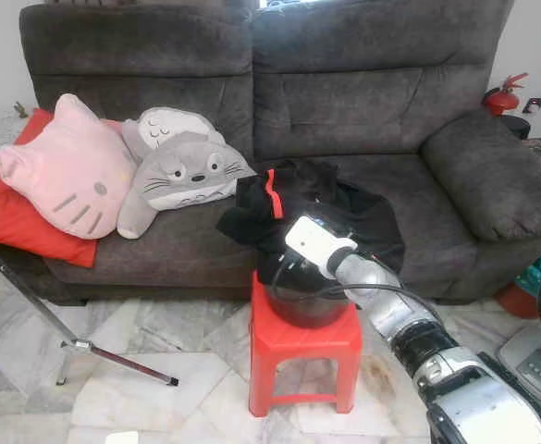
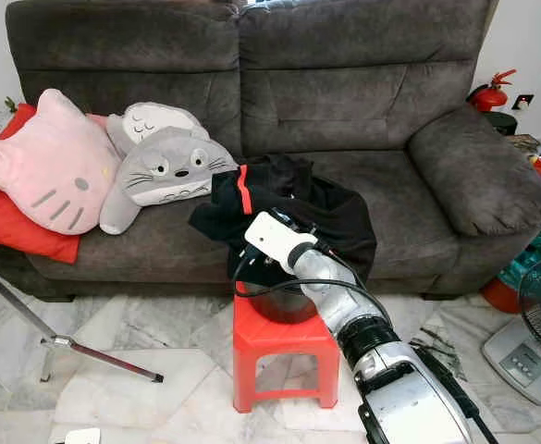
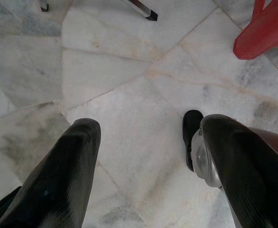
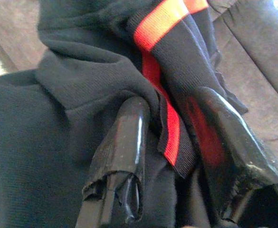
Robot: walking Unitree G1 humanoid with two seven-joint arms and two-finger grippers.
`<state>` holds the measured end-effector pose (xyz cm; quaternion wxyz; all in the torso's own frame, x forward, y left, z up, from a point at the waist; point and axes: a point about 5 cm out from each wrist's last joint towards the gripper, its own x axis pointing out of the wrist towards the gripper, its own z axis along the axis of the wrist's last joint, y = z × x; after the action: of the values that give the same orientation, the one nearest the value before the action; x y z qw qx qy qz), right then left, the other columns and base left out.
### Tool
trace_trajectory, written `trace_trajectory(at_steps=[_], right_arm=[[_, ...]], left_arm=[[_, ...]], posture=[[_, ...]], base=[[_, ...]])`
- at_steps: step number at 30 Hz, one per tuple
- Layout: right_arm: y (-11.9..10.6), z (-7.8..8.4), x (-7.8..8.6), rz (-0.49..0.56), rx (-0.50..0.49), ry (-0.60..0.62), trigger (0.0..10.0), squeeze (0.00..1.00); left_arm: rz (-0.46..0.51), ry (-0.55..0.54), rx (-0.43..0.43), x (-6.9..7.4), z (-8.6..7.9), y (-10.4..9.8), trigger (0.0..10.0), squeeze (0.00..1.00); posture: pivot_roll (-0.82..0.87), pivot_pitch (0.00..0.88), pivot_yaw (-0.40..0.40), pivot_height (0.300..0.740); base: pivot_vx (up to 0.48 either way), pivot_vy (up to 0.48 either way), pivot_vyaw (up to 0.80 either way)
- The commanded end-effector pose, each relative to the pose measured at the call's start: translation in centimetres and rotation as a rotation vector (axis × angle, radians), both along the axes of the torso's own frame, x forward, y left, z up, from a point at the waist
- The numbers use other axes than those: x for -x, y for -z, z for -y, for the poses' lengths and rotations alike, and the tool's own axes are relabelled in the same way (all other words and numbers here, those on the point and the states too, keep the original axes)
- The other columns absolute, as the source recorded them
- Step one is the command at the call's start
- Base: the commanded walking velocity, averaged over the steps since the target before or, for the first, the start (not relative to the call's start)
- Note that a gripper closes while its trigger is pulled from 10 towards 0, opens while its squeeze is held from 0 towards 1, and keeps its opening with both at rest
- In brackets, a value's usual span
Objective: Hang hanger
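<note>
The right tool [image 4: 172, 142] is buried in a black garment with a red stripe [image 1: 321, 208], which is heaped on the front edge of the grey sofa [image 1: 362, 102] and spills over a dark pot [image 1: 302, 301] standing on a red stool [image 1: 302, 347]. In the right wrist view its two black fingers [image 4: 124, 142] stand partly apart with a fold of the red-striped cloth lying between them; they straddle the fold, but I cannot tell whether they actually pinch it. The left tool [image 3: 143, 166] hangs idle and open above the marble floor [image 3: 129, 71], holding nothing.

No hanger can be made out. If one is here it is presumably hidden inside the garment, so the task's thing is at best somewhere under that heap, at about 12 o'clock from the stool.

The main risk, as I judge it, is that the fingers close on loose cloth alone. A lift would then drag the garment off the sofa and leave any hanger behind or let it slide out. Because the cloth drapes over the pot, a pull could also tip it off the stool. A tripod leg [image 1: 113, 356] lies across the floor at about 9 o'clock from the stool, a snag for a trailing sleeve.
</note>
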<state>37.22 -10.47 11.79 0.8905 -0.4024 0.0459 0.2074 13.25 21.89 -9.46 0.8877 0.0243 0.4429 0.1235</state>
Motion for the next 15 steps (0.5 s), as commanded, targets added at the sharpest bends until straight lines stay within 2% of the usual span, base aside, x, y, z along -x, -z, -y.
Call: trace_trajectory(at_steps=[1,15], right_arm=[[-0.23,0.03,-0.24,-0.002,0.001,0.012,10.0,0.0],[0.03,0.7,-0.39,-0.011,0.006,0.052,10.0,0.0]], left_arm=[[-0.02,-0.005,0.002,0.43,-0.09,0.17,10.0,0.0],[-0.022,-0.003,0.0,0.45,-0.12,0.17,10.0,0.0]], posture=[[-0.07,0.0,0.062,0.74],[-0.07,0.0,0.063,0.74]], base=[[0.0,0.0,0.0],[0.0,0.0,0.0]])
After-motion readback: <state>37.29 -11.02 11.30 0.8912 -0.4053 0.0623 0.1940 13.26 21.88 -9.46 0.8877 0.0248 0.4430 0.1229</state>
